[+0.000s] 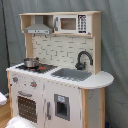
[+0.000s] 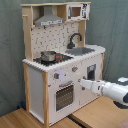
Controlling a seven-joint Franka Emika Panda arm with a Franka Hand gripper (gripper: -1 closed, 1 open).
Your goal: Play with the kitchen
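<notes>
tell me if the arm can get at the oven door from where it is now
Probably yes: in the second exterior view the gripper sits beside the oven door on the kitchen front, with nothing between them.

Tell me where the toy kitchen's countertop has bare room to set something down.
The rounded white counter end beside the grey sink is bare. The black hob is crowded by the small metal pot; the black faucet stands behind the sink.
</notes>
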